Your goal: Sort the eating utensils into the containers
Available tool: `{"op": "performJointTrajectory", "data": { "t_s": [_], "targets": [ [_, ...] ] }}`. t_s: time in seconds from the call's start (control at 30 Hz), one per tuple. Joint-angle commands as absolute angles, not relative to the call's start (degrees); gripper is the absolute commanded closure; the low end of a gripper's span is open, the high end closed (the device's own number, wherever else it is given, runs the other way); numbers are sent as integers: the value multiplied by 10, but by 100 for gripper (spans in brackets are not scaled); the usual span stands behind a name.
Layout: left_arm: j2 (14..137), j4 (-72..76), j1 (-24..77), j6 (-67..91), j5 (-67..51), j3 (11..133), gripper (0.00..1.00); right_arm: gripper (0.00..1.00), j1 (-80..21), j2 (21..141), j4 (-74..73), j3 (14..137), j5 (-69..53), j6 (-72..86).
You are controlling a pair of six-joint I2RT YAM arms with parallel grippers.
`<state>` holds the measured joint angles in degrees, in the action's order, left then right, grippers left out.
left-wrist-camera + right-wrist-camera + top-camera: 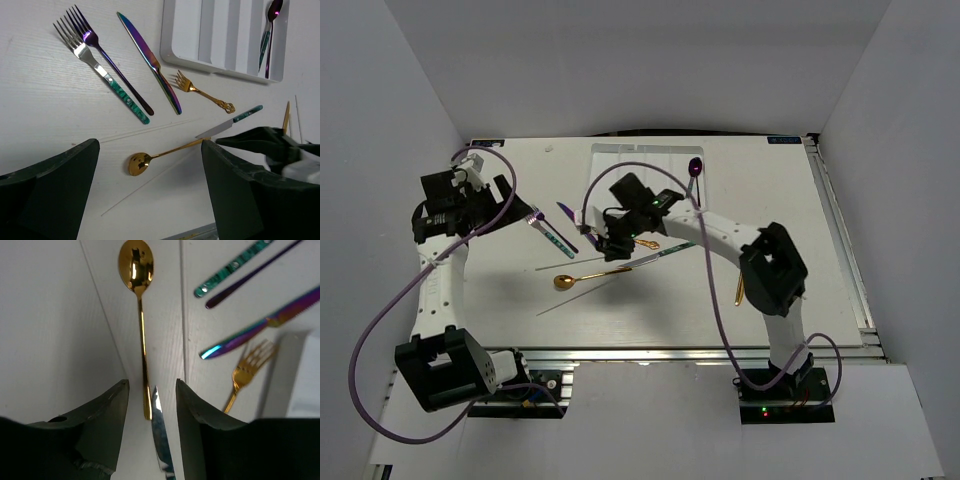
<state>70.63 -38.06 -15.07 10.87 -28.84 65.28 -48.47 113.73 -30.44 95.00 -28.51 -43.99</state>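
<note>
Seven utensils loose on table point(830, 230), near four-slot tray point(220, 37): teal fork point(125, 97), purple fork point(107, 60), purple knife point(149, 57), gold fork point(187, 85), teal knife point(230, 121), gold spoon point(139, 164), gold piece point(739, 290). Slim glossy metal; teal handles patterned. Purple spoon point(274, 10) and teal piece point(263, 45) in white tray's end slot. Left gripper point(150, 145) spread wide, holding nothing. Right gripper point(151, 387) partly parted, straddling teal knife's tip and gold spoon's handle, touching neither.

Nine utensils point(139, 163) and one white four-compartment tray point(186, 31).
</note>
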Motion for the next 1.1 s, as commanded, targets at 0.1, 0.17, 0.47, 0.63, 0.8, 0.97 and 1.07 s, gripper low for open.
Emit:
{"op": "performJointTrajectory", "data": {
  "t_s": [0.1, 0.17, 0.47, 0.63, 0.8, 0.97, 1.07],
  "targets": [
    [683, -398, -159, 134, -337, 632, 2, 52, -528, 1203, -280, 1004, -300, -447],
    [686, -397, -160, 133, -340, 630, 2, 52, -538, 1210, -267, 1005, -298, -447],
    [706, -396, -160, 127, -346, 638, 2, 53, -555, 1262, -217, 1034, -271, -418],
    [708, -396, -161, 117, -346, 642, 2, 54, -558, 1295, -221, 1059, -261, -414],
    [714, -396, -161, 114, -348, 641, 2, 55, -562, 1317, -225, 1058, -258, -418],
    [725, -396, -163, 109, -351, 645, 2, 56, -563, 1339, -237, 1056, -251, -431],
    [728, -396, -167, 104, -351, 645, 2, 60, -565, 1349, -243, 1052, -244, -446]
  ]
}}
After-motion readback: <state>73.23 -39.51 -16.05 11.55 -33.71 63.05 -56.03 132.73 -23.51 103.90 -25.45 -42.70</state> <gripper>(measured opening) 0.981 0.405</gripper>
